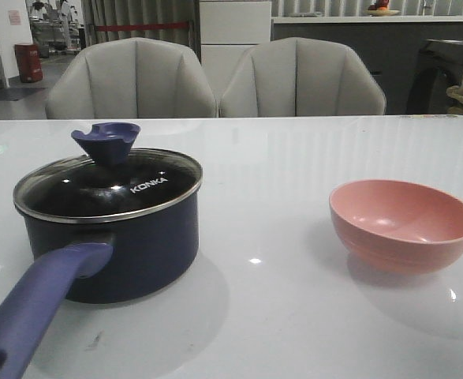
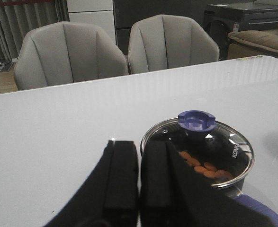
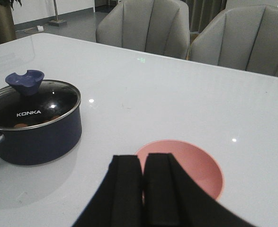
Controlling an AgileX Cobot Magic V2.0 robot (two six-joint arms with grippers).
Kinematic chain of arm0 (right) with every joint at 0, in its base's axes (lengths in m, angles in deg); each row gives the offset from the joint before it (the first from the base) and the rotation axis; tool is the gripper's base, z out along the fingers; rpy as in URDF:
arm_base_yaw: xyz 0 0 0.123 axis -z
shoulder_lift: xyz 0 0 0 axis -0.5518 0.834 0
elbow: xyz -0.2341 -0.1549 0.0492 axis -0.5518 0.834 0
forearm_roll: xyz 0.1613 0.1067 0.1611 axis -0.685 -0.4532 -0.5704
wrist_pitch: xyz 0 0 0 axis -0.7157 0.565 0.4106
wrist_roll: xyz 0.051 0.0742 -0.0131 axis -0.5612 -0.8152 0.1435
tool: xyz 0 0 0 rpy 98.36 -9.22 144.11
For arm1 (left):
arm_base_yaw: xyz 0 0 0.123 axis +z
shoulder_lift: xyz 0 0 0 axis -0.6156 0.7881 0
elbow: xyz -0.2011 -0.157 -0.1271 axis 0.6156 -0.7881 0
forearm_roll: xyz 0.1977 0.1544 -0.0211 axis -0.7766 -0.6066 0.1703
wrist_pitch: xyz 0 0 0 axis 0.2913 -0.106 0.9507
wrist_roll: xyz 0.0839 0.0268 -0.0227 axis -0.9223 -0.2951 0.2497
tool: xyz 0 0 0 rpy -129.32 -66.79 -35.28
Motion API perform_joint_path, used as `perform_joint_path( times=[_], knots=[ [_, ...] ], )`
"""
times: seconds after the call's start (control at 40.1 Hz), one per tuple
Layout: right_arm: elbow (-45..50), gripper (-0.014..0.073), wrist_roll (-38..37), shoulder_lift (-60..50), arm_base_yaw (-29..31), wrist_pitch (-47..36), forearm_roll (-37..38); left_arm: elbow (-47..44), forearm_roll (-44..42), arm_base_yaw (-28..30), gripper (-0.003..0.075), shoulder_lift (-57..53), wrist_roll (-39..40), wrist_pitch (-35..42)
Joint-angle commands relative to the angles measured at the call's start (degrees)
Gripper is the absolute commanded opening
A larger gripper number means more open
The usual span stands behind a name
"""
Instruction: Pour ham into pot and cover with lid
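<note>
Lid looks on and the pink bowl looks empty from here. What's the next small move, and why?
Probably none beyond keeping both arms back: the job looks done. The lid sits on the pot, the ham shows through the glass, and the pink bowl is empty. The left gripper and right gripper are shut, holding nothing.

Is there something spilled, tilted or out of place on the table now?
Nothing stands out. The lid sits level on the pot, and the ham shows through the glass inside it. The pink bowl stands upright and looks empty. No chunks lie on the table.
</note>
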Motion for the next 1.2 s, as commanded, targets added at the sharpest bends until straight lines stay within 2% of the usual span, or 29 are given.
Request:
perform_joint_path(
  times=[0.0, 0.149, 0.349, 0.423, 0.523, 1.171],
  knots=[
    [-1.61, 0.0161, 0.42, 0.06, -0.15, -4.46, -0.28, 0.47, -0.83, 0.20, 0.0113, 0.65, 0.07, 5.13],
    [-1.61, 0.0161, 0.42, 0.06, -0.15, -4.46, -0.28, -4.39, -1.71, 5.81, 0.0113, -0.65, 0.07, 8.49],
    [-1.61, 0.0161, 0.42, 0.06, -0.15, -4.46, -0.28, -15.14, -1.71, 14.86, 0.0114, -6.45, 2.74, 21.49],
    [-1.61, 0.0161, 0.42, 0.06, -0.15, -4.46, -0.28, -18.04, -1.71, 16.38, 0.0114, -7.90, 3.96, 23.73],
    [-1.61, 0.0161, 0.42, 0.06, -0.15, -4.46, -0.28, -18.71, -1.71, 16.93, 0.0114, -8.52, 5.85, 21.44],
    [-1.61, 0.0161, 0.42, 0.06, -0.15, -4.46, -0.28, -18.71, -1.71, 16.93, 0.0114, -8.52, 6.19, 21.44]
  ],
)
